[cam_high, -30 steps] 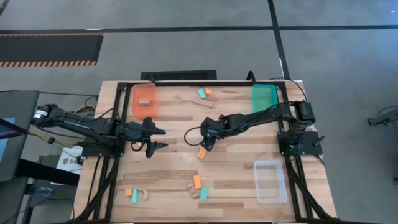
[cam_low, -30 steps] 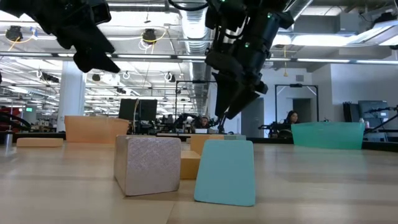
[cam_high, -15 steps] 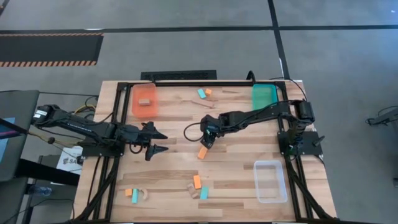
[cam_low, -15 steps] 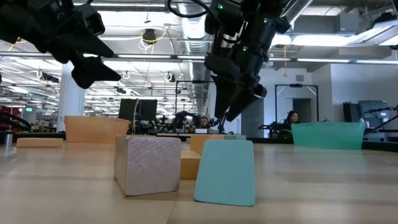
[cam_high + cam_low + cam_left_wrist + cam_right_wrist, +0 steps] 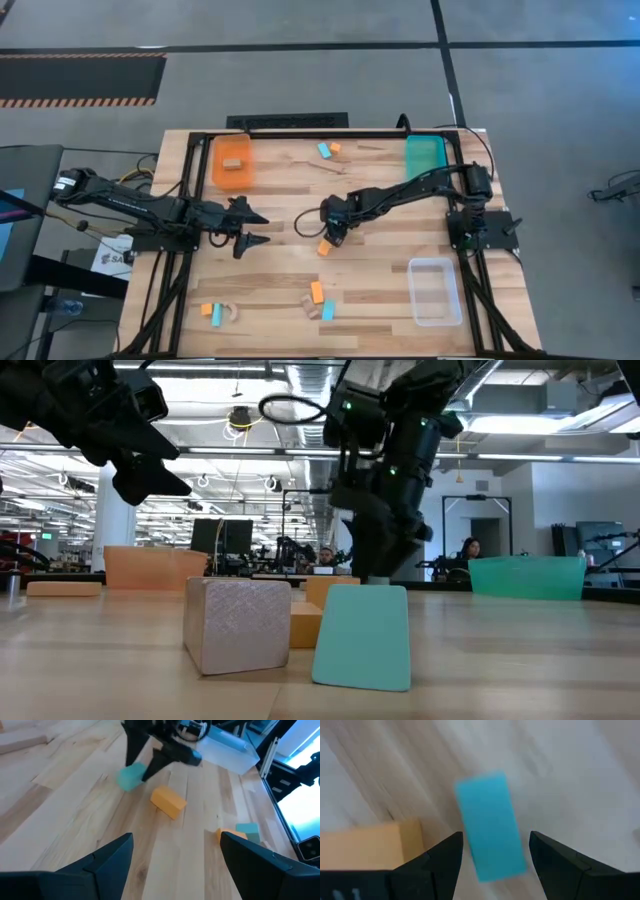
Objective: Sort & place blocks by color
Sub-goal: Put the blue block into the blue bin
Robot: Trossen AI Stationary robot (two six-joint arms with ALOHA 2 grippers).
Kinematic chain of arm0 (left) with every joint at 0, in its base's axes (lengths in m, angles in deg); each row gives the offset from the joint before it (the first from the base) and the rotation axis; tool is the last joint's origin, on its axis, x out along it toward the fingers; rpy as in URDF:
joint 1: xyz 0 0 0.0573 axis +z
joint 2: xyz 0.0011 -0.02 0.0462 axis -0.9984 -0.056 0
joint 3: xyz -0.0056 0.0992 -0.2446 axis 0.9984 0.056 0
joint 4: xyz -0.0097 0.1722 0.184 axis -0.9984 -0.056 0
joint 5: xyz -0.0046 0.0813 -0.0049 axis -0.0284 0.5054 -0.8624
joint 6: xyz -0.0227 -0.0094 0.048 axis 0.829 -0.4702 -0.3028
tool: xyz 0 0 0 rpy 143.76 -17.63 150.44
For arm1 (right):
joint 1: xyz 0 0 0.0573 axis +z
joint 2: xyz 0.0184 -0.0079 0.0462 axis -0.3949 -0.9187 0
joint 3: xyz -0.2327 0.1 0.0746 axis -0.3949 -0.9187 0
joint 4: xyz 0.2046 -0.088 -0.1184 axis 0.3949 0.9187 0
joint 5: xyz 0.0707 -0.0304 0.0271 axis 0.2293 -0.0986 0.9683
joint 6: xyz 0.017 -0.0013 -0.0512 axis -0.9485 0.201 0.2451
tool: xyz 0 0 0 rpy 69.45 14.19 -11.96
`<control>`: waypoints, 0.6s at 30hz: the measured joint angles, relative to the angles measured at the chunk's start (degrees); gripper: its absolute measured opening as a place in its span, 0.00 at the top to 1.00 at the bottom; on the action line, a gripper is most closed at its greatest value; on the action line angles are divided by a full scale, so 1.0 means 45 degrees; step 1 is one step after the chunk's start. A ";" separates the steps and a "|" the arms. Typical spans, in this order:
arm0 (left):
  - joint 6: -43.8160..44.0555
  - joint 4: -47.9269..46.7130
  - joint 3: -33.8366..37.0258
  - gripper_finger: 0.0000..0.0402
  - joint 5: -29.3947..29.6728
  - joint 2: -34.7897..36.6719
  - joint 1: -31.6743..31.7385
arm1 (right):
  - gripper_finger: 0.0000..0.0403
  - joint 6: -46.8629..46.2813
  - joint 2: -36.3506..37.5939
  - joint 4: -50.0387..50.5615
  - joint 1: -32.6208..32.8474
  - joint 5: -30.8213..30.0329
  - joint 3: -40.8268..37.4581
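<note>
My right gripper is open at the table's middle, low over a light blue block. In the right wrist view its fingers stand on either side of that block without touching it. An orange block lies flat right beside the blue one. My left gripper is open and empty, to the left of these blocks. A pale wood block lies in the orange tray.
A teal tray stands at the far right and a clear tray at the near right. A blue block and an orange one lie at the far middle. Two small clusters of blocks lie near the front edge.
My right gripper has come down toward the light blue block and a little toward the table's left and near edges, staying open. My left gripper has sunk a little and stays open. The blocks have not moved.
</note>
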 joint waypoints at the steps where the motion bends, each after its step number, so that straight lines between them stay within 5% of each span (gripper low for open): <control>1: 0.0002 -0.0087 -0.0002 0.29 -0.0008 0.0000 0.0000 | 0.37 -0.0054 -0.0059 0.0092 0.0062 0.0015 -0.0014; 11: 0.0132 -0.0107 -0.0004 0.29 0.0032 -0.0019 0.0005 | 0.39 -0.0103 -0.0466 -0.0374 0.0529 -0.0049 0.0009; 18: 0.0512 -0.0092 -0.0004 0.29 0.0288 -0.0019 0.0005 | 0.66 0.0816 -0.0126 -0.0982 0.0640 0.0291 0.0006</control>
